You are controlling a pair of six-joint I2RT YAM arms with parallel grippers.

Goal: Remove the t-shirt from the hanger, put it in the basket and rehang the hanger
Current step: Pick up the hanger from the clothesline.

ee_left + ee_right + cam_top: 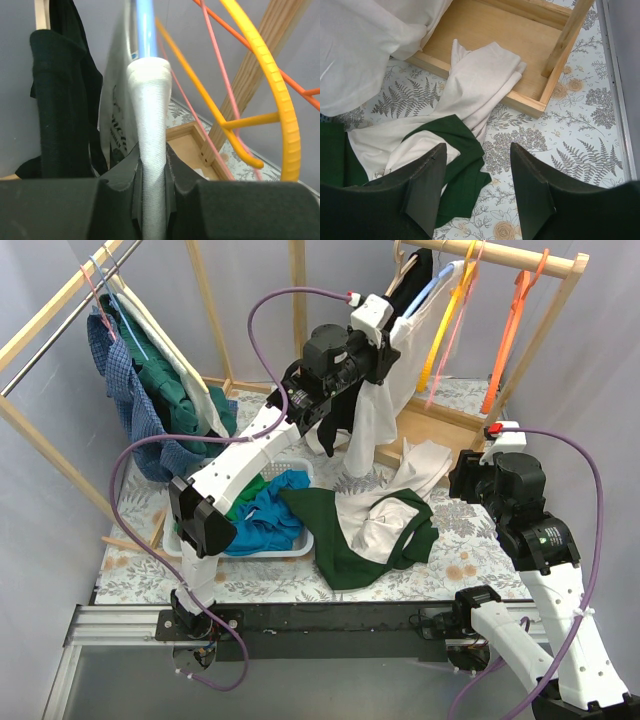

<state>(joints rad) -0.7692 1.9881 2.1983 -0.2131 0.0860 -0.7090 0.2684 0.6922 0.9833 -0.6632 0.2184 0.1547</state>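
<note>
The left gripper pinches a bunched fold of the white t-shirt, which hangs on its blue hanger at the rack. A hard pull could drag the hanger off the rail, or the fabric could slip free. The right gripper hovers spread above loose garments. The white basket holds blue and green clothes.
</note>
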